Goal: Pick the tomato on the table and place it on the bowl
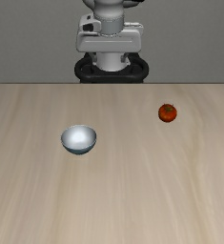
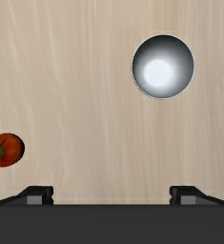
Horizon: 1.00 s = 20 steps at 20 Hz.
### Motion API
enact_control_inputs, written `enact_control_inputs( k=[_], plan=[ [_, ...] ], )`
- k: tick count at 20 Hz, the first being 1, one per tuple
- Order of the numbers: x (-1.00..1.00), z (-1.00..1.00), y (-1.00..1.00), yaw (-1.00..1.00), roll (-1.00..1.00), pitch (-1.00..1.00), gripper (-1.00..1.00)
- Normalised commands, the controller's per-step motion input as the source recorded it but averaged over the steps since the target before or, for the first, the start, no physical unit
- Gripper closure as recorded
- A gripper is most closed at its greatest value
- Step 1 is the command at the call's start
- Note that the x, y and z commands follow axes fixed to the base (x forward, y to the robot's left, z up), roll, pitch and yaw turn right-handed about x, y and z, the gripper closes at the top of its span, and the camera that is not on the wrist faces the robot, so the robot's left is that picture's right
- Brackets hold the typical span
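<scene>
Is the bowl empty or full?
Empty: the bowl is bare inside in both views, and the tomato lies apart on the table.

I'm looking down over my claw (image 2: 112,195), its fingers standing wide apart with nothing between them. The tomato (image 2: 5,150) is sitting on the pale wooden counter (image 2: 66,86) just outside one fingertip. The silver bowl (image 2: 163,68) is resting upright well apart from it, beyond the other fingertip.

- The arm (image 1: 108,38) was white, built of rounded, chunky segments with grey shading at the joints.
- Its base (image 1: 111,69) was a black, round collar (wider than the segment above it).
- The gripper (image 2: 112,195) had a flat black body and two dark, blocky fingertips (image 2: 35,195).
</scene>
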Motion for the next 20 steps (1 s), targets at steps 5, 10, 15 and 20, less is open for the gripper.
enact_control_inputs(
  k=[5, 10, 15, 20],
  plan=[
    [0.0, 0.0, 1.0, 0.0, 0.0, 0.0, -1.0],
    [0.0, 0.0, 1.0, 0.0, 0.0, 0.0, -1.0],
    [0.0, 0.0, 1.0, 0.0, 0.0, 0.0, -1.0],
    [0.0, -0.2, 0.4, 0.0, 0.0, 0.0, -1.0]
  ],
)
